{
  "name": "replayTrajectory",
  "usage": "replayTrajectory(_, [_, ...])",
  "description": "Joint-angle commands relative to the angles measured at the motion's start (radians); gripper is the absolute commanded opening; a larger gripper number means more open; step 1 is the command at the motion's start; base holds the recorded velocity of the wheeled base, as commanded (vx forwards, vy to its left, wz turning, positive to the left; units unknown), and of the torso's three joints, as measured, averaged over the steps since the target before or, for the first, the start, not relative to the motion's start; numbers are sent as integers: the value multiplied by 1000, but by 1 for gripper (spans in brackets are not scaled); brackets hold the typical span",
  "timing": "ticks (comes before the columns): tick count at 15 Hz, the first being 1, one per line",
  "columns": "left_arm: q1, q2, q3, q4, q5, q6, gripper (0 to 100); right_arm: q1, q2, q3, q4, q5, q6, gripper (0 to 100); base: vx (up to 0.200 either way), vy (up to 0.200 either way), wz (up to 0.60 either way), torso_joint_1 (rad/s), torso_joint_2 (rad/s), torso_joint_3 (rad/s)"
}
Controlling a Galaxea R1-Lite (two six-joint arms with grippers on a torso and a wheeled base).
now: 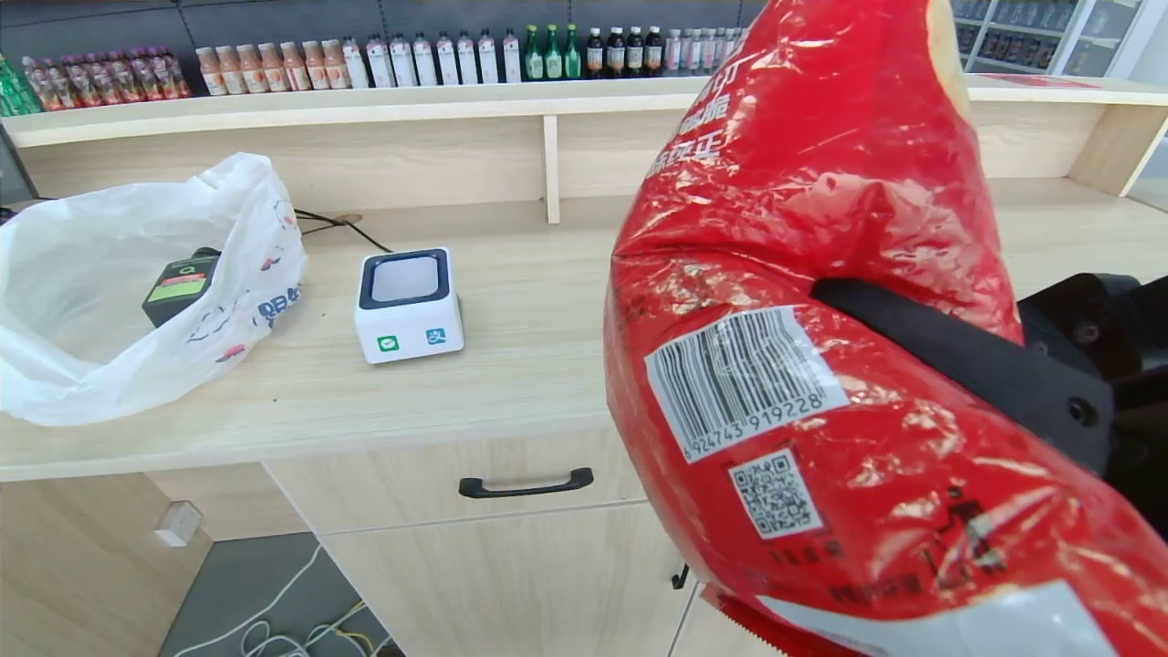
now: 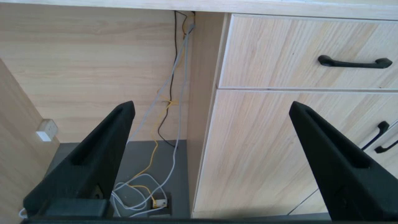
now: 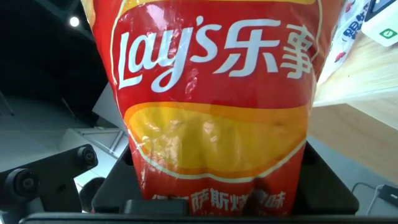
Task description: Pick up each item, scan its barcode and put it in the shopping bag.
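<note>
Woodgrain counter [image 1: 520, 374], crinkly red crisp bag [image 1: 821, 228]

- You have a light wooden table [image 1: 511, 365] before you, with a white scanner [image 1: 408, 304] standing on it, window facing up.
- Just left of the scanner, a white shopping bag [image 1: 82, 274] lies slumped on the table with its mouth open; a dark box with a green label [image 1: 181, 285] is inside.
- Behind the scanner, a black cable [image 1: 338, 226] trails across the table.
- Farther behind the scanner, a raised shelf [image 1: 365, 99] carries a row of bottles [image 1: 411, 60].
</note>
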Motion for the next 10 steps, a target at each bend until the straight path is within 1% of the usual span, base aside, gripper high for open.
replayTrajectory(1, [0,0,0,0,0,0,100,5,-5,5,-1,-12,1,0,0,0,0,0,0,0])
replayTrajectory(4, [0,0,0,0,0,0,100,22,-11,6,-1,-18,1,0,0,0,0,0,0,0])
replayTrajectory(5, [0,0,0,0,0,0,100,48,-14,9,-1,-56,-2,0,0,0,0,0,0,0])
replayTrajectory(8, [0,0,0,0,0,0,100,49,-9,23,-1,-58,-13,0,0,0,0,0,0,0])
replayTrajectory(10, [0,0,0,0,0,0,100,49,18,23,-1,-47,-76,0,0,0,0,0,0,0])
